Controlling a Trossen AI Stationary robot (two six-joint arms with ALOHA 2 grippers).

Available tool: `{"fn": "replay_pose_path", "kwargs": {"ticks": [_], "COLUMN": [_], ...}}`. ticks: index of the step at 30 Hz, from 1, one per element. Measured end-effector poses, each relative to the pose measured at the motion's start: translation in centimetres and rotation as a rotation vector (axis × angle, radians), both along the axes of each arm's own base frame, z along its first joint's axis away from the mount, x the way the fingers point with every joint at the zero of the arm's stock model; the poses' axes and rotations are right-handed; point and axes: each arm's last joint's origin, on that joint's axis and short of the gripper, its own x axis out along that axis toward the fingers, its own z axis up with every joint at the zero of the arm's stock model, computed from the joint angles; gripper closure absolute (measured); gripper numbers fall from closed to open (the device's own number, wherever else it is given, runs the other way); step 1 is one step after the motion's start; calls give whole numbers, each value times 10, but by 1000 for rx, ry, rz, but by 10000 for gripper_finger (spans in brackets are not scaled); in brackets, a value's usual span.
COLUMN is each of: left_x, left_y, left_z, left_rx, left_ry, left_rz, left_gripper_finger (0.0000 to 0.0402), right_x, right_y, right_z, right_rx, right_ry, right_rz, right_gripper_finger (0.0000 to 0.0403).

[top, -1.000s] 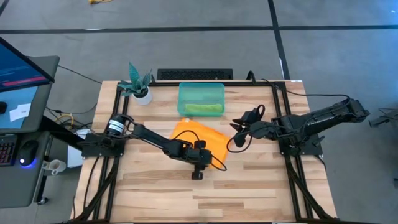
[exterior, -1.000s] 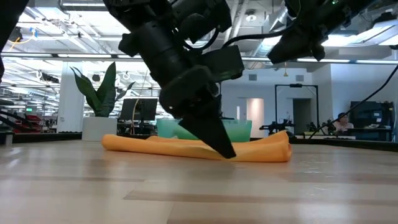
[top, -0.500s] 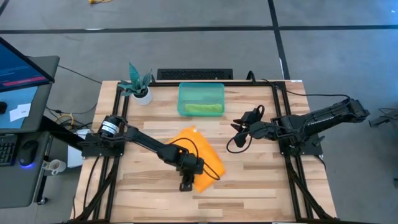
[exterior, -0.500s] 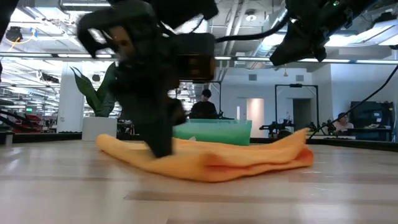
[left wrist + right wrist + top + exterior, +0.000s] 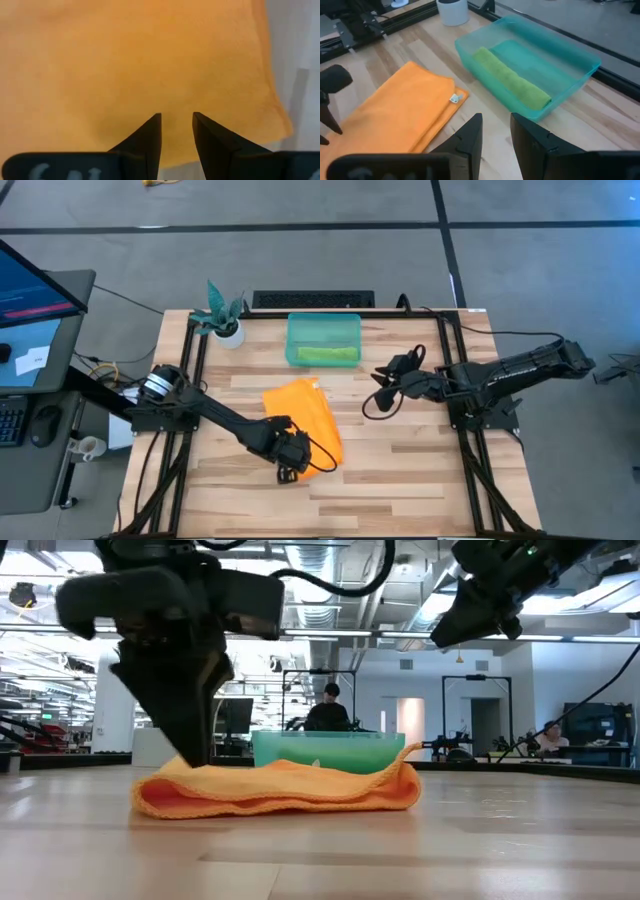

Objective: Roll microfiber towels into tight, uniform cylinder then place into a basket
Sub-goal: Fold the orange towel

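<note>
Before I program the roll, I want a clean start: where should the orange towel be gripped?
Grip the orange towel at its short end nearest the left gripper, coming from above. It lies flat and folded, long side running toward the basket, so rolling from that end looks likeliest to give an even cylinder.
</note>
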Motion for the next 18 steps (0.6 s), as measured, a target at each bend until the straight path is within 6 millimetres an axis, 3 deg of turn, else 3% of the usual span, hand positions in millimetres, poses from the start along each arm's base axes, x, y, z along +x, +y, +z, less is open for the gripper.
{"fn": "replay_pose_path", "kwargs": {"ticks": [6,10,14,18], "left_x": [8,19,27,30], "left_y": [18,44,71,90], "left_z": [5,8,8,-5], "left_rx": [239,372,397,366], "left_ry": [-91,-165,-204,-206], "left_rz": [-17,117,288,395], "left_gripper_finger": [299,299,299,299], "right_x": [0,0,0,0], "right_y": [0,0,0,0], "right_z": [0,0,0,0], "right_rx": [0,1,1,1], "right_ry": [0,0,0,0], "right_rz": [-2,0,0,-1], "right_gripper_finger": [280,280,280,280]}}
